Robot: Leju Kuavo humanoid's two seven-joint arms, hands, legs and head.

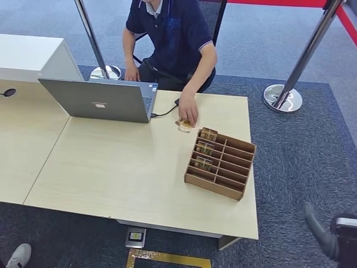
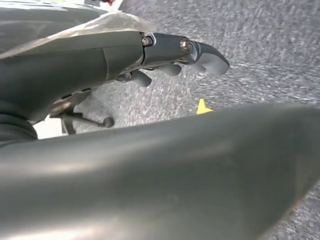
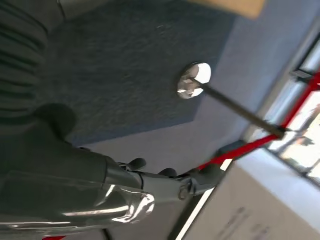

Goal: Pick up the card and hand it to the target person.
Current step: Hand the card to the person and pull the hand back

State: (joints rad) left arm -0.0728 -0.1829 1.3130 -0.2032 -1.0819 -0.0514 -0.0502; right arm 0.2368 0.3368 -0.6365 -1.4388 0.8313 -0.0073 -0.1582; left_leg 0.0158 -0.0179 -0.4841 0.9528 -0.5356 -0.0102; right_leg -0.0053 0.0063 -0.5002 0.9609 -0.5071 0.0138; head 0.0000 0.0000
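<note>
A brown cardboard sorter box (image 1: 236,167) sits on the right part of the light wooden table (image 1: 117,173), with three cards (image 1: 204,148) standing in its left slots. Just beyond it another card (image 1: 184,127) lies flat under the hand (image 1: 188,111) of a person in a dark polo shirt (image 1: 174,39) seated at the table's far side. My right hand (image 1: 322,234) hangs low at the right, off the table, its fingers (image 3: 203,177) stretched out and holding nothing. My left hand (image 2: 170,55) hangs over the carpet with straight fingers, also holding nothing.
An open grey laptop (image 1: 101,100) stands on the table's far left, a black cable (image 1: 166,113) running from it. Stanchion bases (image 1: 282,97) (image 1: 105,72) flank the person. A white cabinet (image 1: 29,53) is at far left. A shoe (image 1: 19,255) and yellow floor marking (image 1: 168,259) lie below.
</note>
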